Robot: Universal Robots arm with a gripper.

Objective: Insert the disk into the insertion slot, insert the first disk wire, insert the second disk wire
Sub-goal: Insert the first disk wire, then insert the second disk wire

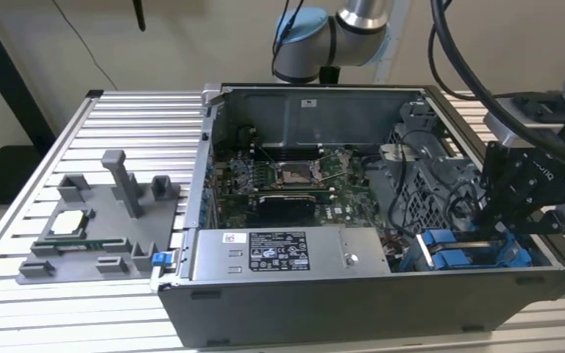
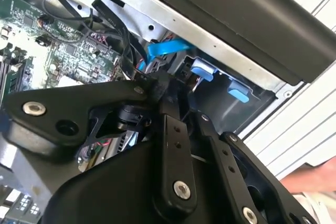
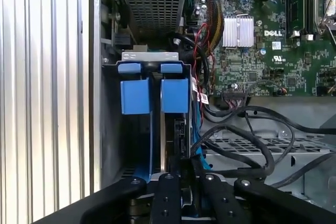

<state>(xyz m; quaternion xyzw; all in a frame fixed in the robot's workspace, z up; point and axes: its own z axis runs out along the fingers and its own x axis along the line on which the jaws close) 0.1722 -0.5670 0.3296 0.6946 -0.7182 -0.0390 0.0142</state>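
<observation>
From where I stand, the black metal gripper hangs low in the corner of the open grey steel computer case, right over the grey sheet-metal insertion slot. The disk in its bright blue plastic carrier looks seated on edge in that slot, with 2 blue tabs showing at the mouth. Whether the gripper is clamped on anything, I cannot tell. A flat blue ribbon wire runs just beside it. I'd reckon the disk is stiff, dense and shy of knocks, best held by its carrier's sides. The wire is limp, so take it by its hard plug end.
</observation>
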